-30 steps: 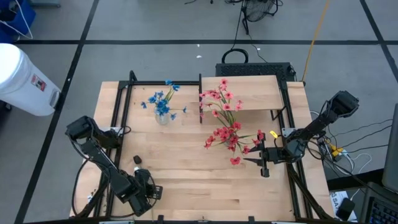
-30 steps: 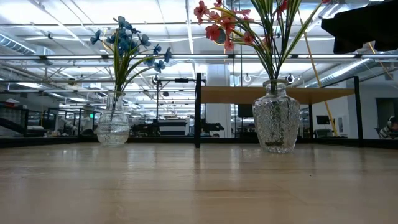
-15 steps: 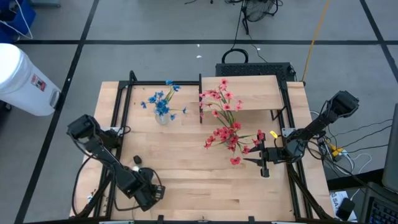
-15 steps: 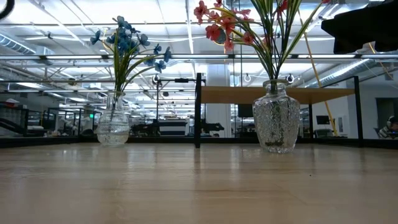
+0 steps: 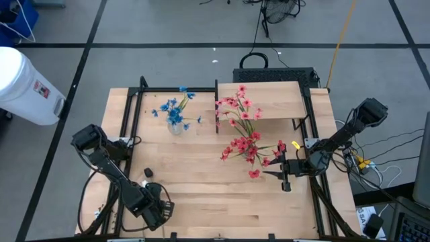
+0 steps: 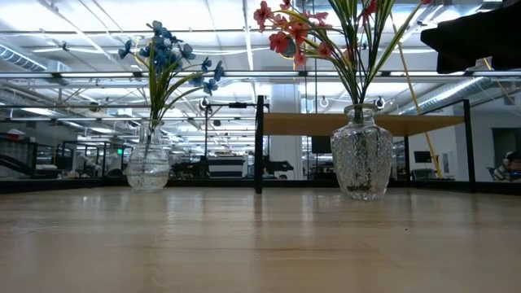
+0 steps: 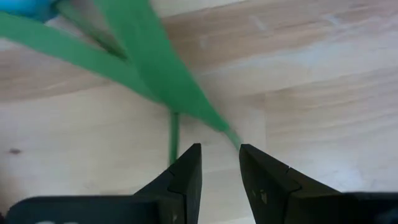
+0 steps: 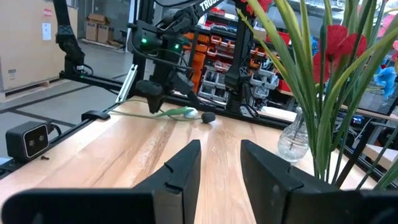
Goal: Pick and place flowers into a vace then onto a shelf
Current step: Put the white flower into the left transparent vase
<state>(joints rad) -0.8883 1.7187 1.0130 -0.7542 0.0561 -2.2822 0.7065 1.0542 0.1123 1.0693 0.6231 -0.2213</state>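
One flower lies on the table at the near left: a green stalk (image 8: 169, 112) with a white bud (image 8: 189, 113) at its end. My left gripper (image 7: 219, 155) points down over the stalk's middle, open by a narrow gap that shows bare wood. A leaf tip (image 7: 235, 140) reaches its fingertips. Blue flowers (image 5: 176, 114) stand in a glass vase (image 6: 149, 167). Red-pink flowers (image 5: 245, 144) stand in a second vase (image 6: 361, 163). My right gripper (image 8: 221, 155) waits level beside that vase, open and holding nothing. The shelf (image 5: 272, 101) stands at the far side. My left gripper stands over the stalk's leafy middle from above, and a thin stem (image 7: 174, 134) runs behind one finger (image 7: 186, 168). I cannot tell whether the fingers touch it. The stalk lies on the table.
A small dark object (image 8: 208, 117) lies next to the white bud. A black frame (image 5: 131, 134) runs along the table's left, right and far sides. Bare wood (image 5: 222, 202) stretches across the table's near middle.
My left gripper has tipped slightly at the wrist while staying over the stalk's middle. The flowers and both vases have kept their places.
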